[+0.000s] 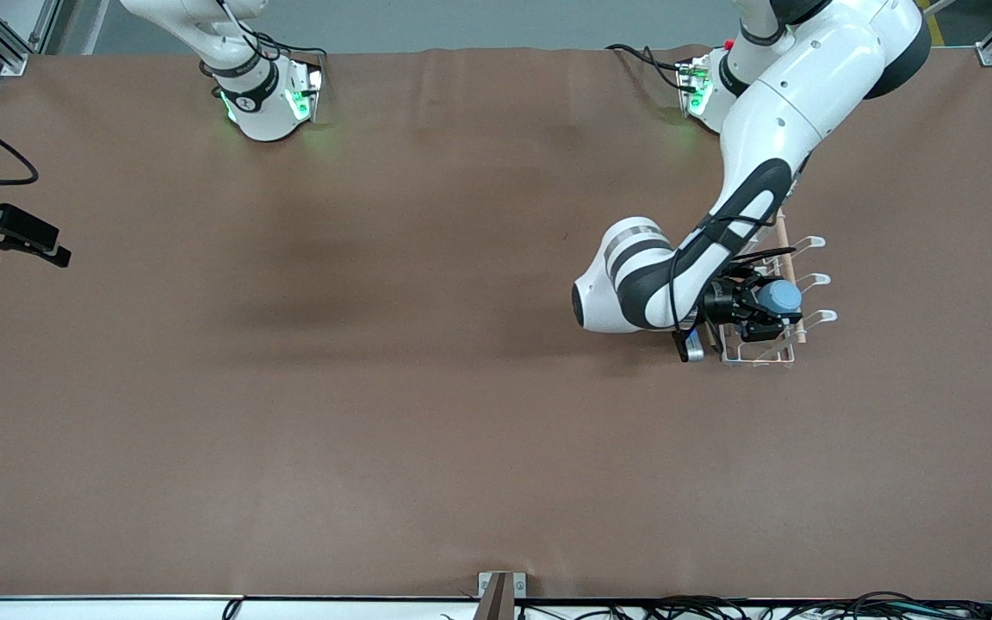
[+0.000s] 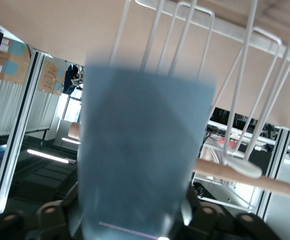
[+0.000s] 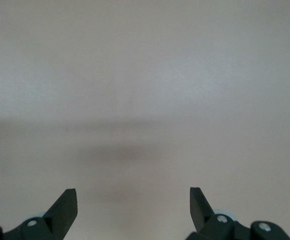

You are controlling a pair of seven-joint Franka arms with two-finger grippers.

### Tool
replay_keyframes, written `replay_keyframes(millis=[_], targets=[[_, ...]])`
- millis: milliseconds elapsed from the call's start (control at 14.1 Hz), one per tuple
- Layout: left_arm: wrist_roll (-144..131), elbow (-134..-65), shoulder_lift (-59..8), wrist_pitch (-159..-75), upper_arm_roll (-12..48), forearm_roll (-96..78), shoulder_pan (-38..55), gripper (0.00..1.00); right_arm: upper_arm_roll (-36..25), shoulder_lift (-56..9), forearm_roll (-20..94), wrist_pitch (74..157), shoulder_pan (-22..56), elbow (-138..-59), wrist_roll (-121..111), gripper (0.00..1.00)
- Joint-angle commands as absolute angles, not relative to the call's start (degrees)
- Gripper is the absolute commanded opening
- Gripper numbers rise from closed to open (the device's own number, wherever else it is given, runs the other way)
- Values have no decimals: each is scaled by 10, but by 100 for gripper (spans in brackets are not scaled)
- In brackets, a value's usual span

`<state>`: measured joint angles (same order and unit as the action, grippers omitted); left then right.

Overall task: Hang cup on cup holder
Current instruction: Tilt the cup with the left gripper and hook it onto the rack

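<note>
The light blue cup (image 1: pixel 778 297) is at the white wire cup holder (image 1: pixel 813 280), which stands toward the left arm's end of the table. The cup is up between my left gripper's fingers, over the holder and its wooden rod (image 1: pixel 783 245). My left gripper (image 1: pixel 759 312) is around the cup over the holder. In the left wrist view the cup (image 2: pixel 140 150) fills the middle, with wire prongs (image 2: pixel 245 100) and the rod (image 2: pixel 265 182) close by. My right gripper (image 1: pixel 52 245) waits at the right arm's end of the table, open and empty, as the right wrist view (image 3: pixel 133 197) shows.
Brown table covering (image 1: pixel 375 387) stretches across the whole width between the two arms. The left arm's forearm and elbow (image 1: pixel 634 275) hang low over the table beside the holder. A small bracket (image 1: pixel 500 590) sits at the table edge nearest the front camera.
</note>
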<state>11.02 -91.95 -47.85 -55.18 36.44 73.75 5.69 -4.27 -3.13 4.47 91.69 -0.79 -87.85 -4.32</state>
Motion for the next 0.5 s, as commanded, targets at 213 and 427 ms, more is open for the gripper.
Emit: replay_keyframes(millis=[213, 427], targets=[[41, -850, -474, -548, 378, 701, 83, 100, -36, -12, 30, 939, -15, -897, -42, 99], [-34, -775, -459, -548, 402, 631, 89, 100, -36, -12, 29, 939, -14, -890, -37, 100]])
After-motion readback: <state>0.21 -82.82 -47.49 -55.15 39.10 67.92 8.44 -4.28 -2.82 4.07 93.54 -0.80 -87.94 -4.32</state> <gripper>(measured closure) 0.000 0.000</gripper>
